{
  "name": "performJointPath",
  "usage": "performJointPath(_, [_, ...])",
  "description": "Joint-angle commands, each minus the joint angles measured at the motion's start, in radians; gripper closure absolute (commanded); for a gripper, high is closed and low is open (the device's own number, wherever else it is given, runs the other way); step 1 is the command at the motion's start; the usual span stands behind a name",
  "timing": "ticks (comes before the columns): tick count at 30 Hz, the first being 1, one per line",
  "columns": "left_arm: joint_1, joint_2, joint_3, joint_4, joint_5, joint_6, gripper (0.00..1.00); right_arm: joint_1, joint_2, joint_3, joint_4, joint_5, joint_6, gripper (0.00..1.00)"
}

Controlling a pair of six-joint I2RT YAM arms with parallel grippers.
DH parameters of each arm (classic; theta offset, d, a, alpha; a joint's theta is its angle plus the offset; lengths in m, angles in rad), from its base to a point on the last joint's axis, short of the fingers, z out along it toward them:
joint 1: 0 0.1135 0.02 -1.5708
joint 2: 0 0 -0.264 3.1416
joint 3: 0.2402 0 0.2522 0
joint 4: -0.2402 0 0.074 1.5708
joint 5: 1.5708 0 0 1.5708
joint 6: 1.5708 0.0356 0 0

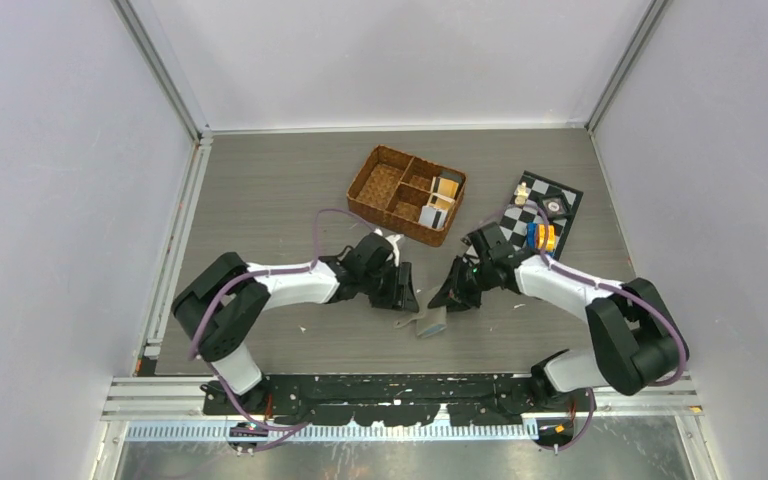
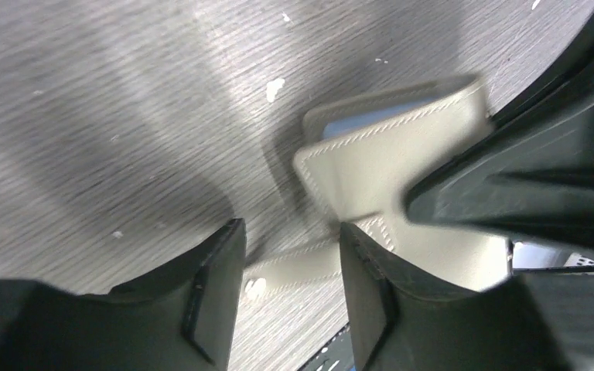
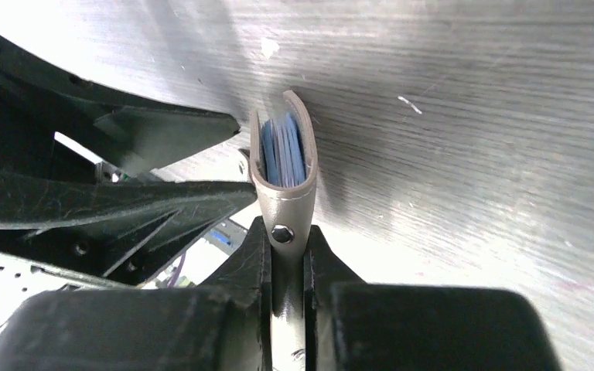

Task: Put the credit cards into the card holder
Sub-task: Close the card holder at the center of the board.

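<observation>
matt stitched card holder (image 2: 387, 166), wood-grain table (image 2: 124, 116)

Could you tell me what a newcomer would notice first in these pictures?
Both arms meet over the card holder at the near middle of the table: the right fingers clamp one end, blue sleeves showing inside, while the left fingers straddle its snap tab. Behind, a wicker basket holds the credit cards.

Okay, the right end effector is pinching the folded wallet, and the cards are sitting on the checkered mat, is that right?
Not quite. The right end effector does pinch the folded wallet, but the cards sit in the wicker basket, not on the checkered mat. The top view shows this.
</observation>
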Motion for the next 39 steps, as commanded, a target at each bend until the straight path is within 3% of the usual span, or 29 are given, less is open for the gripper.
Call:
performJointPath(1, [0.067, -0.158, 0.041, -0.127, -0.055, 0.071, 0.45, 0.008, -0.072, 0.209, -0.326, 0.239, -0.121, 1.00])
performJointPath(4, [0.137, -0.264, 0.049, -0.232, -0.055, 0.117, 0.34, 0.021, -0.053, 0.366, -0.552, 0.439, -0.202, 0.99])
performJointPath(8, [0.228, -0.376, 0.065, -0.390, -0.028, 0.195, 0.27, 0.089, 0.017, 0.567, -0.774, 0.700, -0.250, 1.00])
performJointPath(12, [0.316, -0.473, 0.061, -0.478, 0.010, 0.253, 0.23, 0.231, 0.156, 0.789, -1.020, 1.023, -0.205, 0.99])
performJointPath(16, [0.380, -0.547, 0.038, -0.506, 0.017, 0.289, 0.17, 0.348, 0.325, 0.892, -1.162, 1.180, -0.108, 1.00])
performJointPath(21, [0.409, -0.573, 0.008, -0.520, 0.052, 0.296, 0.16, 0.453, 0.498, 0.941, -1.130, 1.148, -0.003, 0.97])
performJointPath(23, [0.412, -0.585, -0.008, -0.525, 0.051, 0.298, 0.16, 0.481, 0.542, 0.960, -1.074, 1.086, 0.007, 0.87])
performJointPath(26, [0.414, -0.624, -0.039, -0.530, 0.022, 0.295, 0.16, 0.516, 0.589, 0.995, -1.010, 1.005, 0.020, 0.56])
performJointPath(29, [0.415, -0.680, -0.069, -0.550, -0.035, 0.279, 0.16, 0.530, 0.588, 1.010, -0.967, 0.950, 0.021, 0.44])
performJointPath(34, [0.415, -0.779, -0.125, -0.554, -0.088, 0.230, 0.16, 0.526, 0.493, 0.997, -0.929, 0.912, 0.001, 0.37])
performJointPath(39, [0.411, -0.768, -0.165, -0.486, -0.010, 0.165, 0.20, 0.495, 0.326, 0.919, -0.868, 0.827, -0.020, 0.34])
